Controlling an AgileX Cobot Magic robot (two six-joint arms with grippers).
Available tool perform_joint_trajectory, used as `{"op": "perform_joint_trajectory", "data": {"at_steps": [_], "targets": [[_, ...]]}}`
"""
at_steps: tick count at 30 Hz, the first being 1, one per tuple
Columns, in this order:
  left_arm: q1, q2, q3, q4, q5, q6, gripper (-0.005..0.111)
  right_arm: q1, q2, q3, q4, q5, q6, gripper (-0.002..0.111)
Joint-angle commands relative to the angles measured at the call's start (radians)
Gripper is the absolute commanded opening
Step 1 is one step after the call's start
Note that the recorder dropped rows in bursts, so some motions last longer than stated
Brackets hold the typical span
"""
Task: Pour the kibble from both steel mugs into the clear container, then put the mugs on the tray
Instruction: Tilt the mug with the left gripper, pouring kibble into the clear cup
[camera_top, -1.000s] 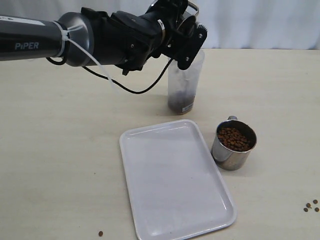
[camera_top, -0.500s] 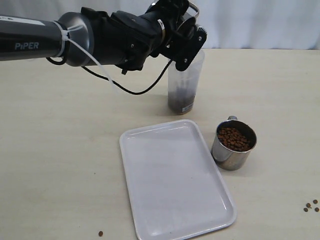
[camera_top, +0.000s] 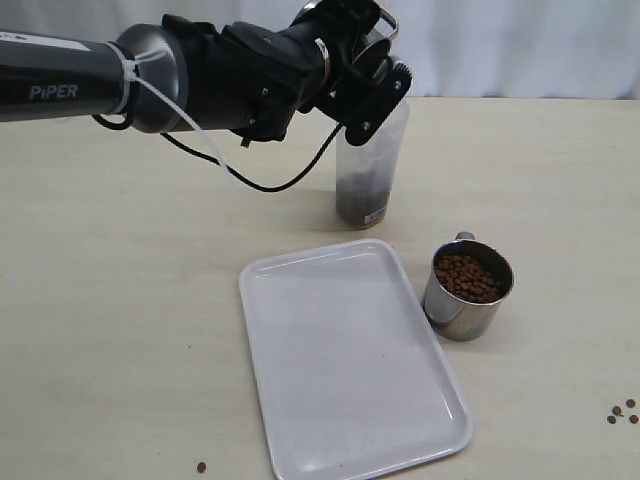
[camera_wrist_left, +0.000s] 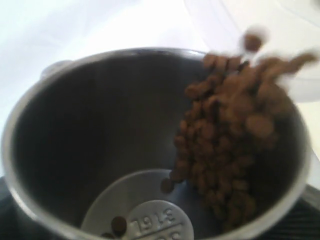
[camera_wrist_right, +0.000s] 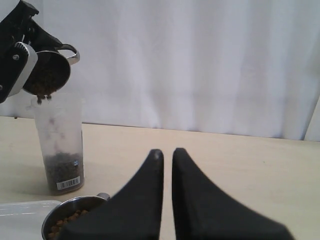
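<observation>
Task is approx. a quarter through, by the look of it: pour no. 1 is under way, nothing else done.

L gripper (camera_top: 365, 72) is clamped wide round the tipped mug (camera_wrist_right: 47, 72), held high over the container (camera_top: 372, 170) w/ its mouth down toward the opening. Kibble (camera_wrist_left: 225, 145) is sliding along the mug's low side and over the lip; blurred pellets show mid-fall in the L wrist view. The mug's floor is already partly bare, so it looks more than half emptied. A dark layer (camera_top: 362, 203) fills the bottom of the container, which stands upright near the table's (camera_top: 120, 300) far edge, about mid-way along.

R gripper (camera_wrist_right: 167, 152) hangs w/ tips nearly together, holding nothing, well apart from everything.

Left to do:
- finish this pour
- pour the full mug (camera_top: 467, 290), which stands upright just beside the tray's (camera_top: 330, 350) right rim, filled to somewhat below the brim, untouched
- set both mugs on the tray; none is on it yet. It lies toward the near edge, in front of the container.

A few stray pellets (camera_top: 622, 412) lie by the near right corner, one more (camera_top: 201, 467) at the near edge left of the tray.

Writing:
- "PiPER" (camera_top: 55, 92) in white on the L arm.
- Stamp (camera_wrist_left: 150, 222) on the mug floor, seen upside down, prob. "316L"; line below it unreadable.
- White barcode label (camera_wrist_right: 68, 184) at the container's base; too small to read.
</observation>
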Motion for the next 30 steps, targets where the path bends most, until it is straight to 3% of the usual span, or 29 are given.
{"op": "perform_joint_trajectory", "data": {"at_steps": [1, 16, 30], "targets": [[-0.007, -0.002, -0.013, 0.001, 0.016, 0.013, 0.0, 0.001, -0.003, 0.004, 0.002, 0.007, -0.006, 0.005], [-0.032, -0.002, -0.013, 0.001, 0.02, 0.01, 0.0, 0.001, -0.003, 0.004, 0.002, 0.007, -0.006, 0.005], [-0.049, -0.002, -0.013, 0.001, 0.016, 0.148, 0.0, 0.001, -0.003, 0.004, 0.002, 0.007, -0.006, 0.005]]}}
